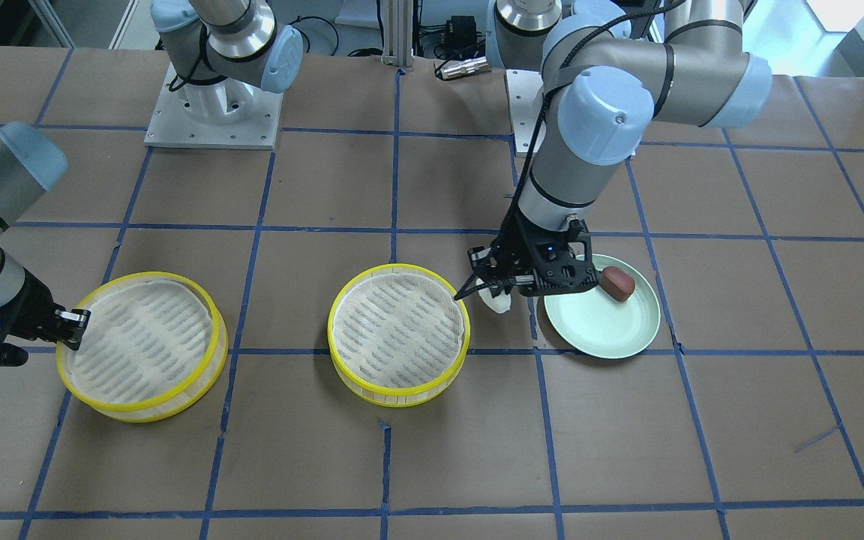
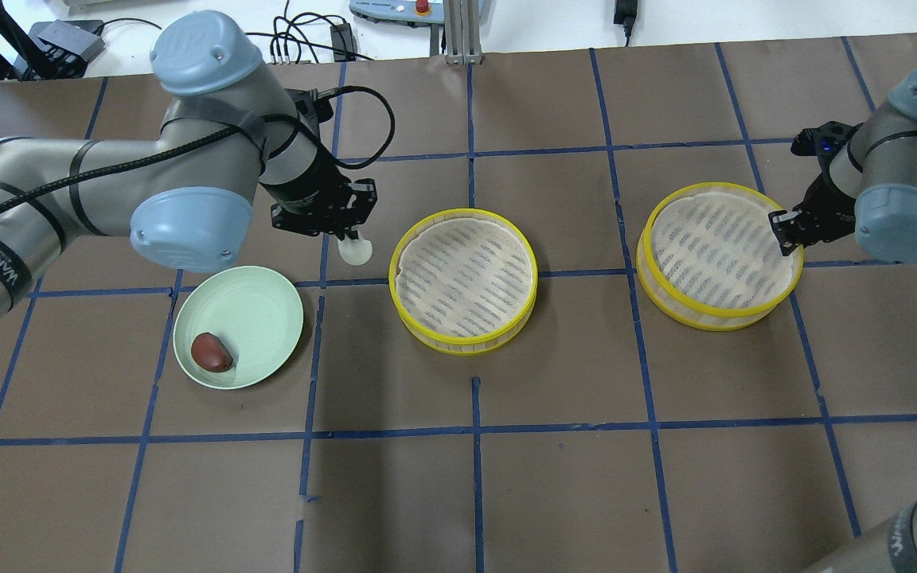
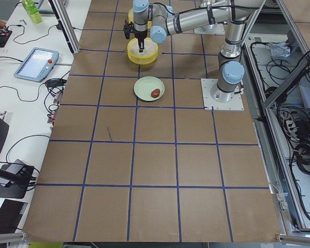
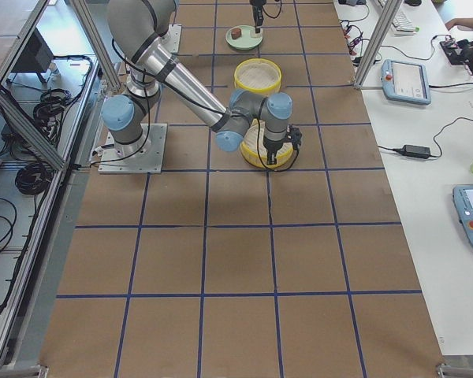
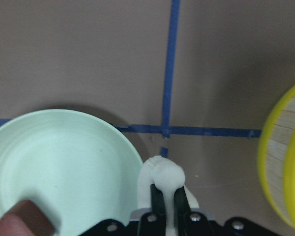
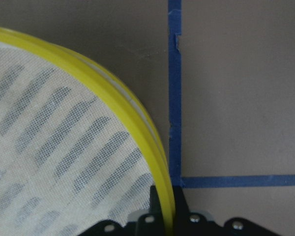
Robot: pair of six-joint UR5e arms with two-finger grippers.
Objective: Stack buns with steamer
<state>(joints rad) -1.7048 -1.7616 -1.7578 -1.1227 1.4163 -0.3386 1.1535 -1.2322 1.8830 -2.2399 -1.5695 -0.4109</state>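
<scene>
My left gripper is shut on the white bun and holds it well above the table, between the pale green plate and the middle steamer tray. The left wrist view shows the white bun pinched between the fingers, with the plate to its left. The dark reddish-brown bun lies on the plate. My right gripper is shut on the yellow rim of the second steamer tray. The right wrist view shows that rim running between the fingers.
Both trays show only their white cloth lining inside. The table is brown paper with a grid of blue tape. The arm bases stand at the robot's side. Cables and a tablet lie beyond the table's edge.
</scene>
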